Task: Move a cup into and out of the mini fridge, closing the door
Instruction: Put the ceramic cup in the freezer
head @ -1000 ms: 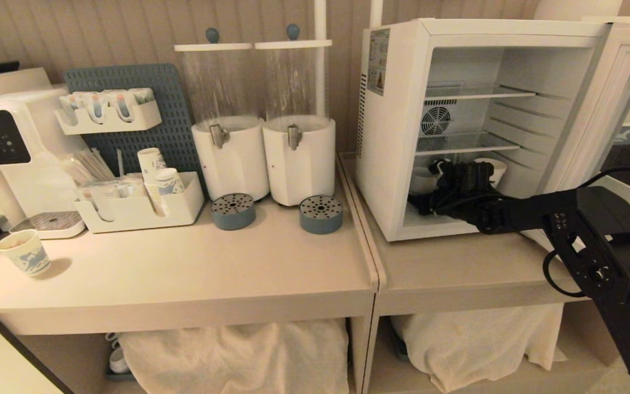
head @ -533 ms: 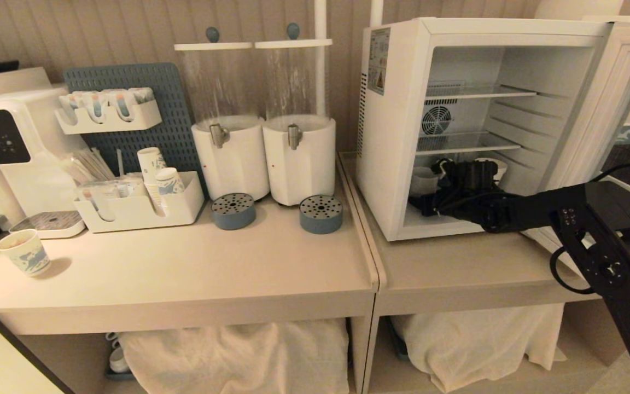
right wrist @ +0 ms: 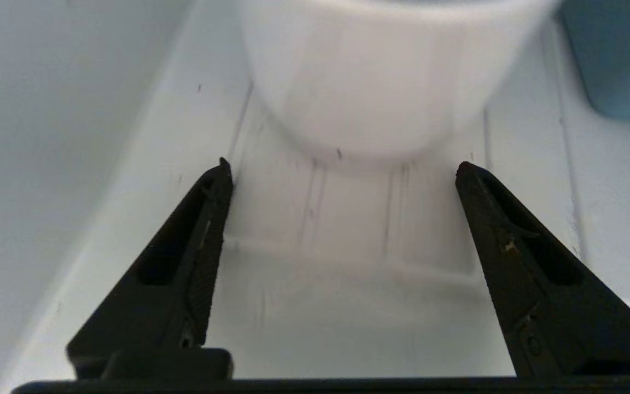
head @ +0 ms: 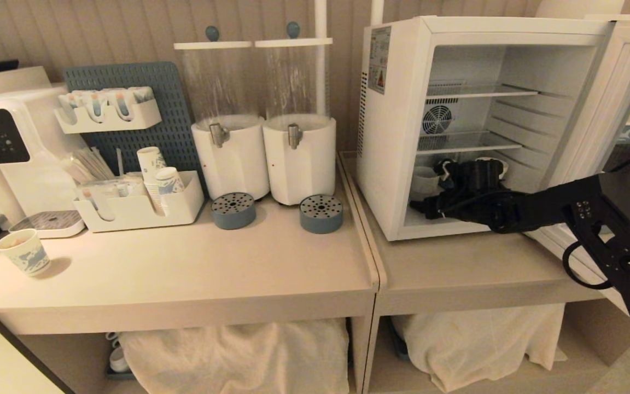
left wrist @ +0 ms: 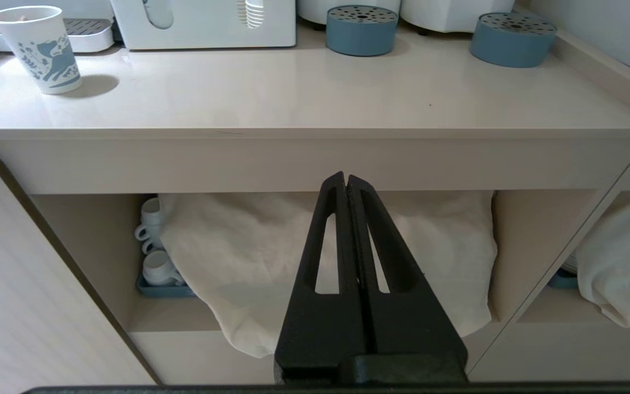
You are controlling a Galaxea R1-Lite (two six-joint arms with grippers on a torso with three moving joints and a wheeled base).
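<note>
Cup [right wrist: 386, 82] stood on the mini fridge [head: 397, 131] floor just ahead of your right claw [right wrist: 342, 169], untouched | claw was spread wide, likely to clear its sides | door [head: 610, 109] hung open for access | left claw [left wrist: 346, 183] was pinched shut, parked below the surface [left wrist: 293, 104].

no wording showing clearly enough to be read, a warning sticker [head: 379, 61] with a triangle sign sitting on the side of the mini fridge [head: 397, 137], its print too small to make out
</note>
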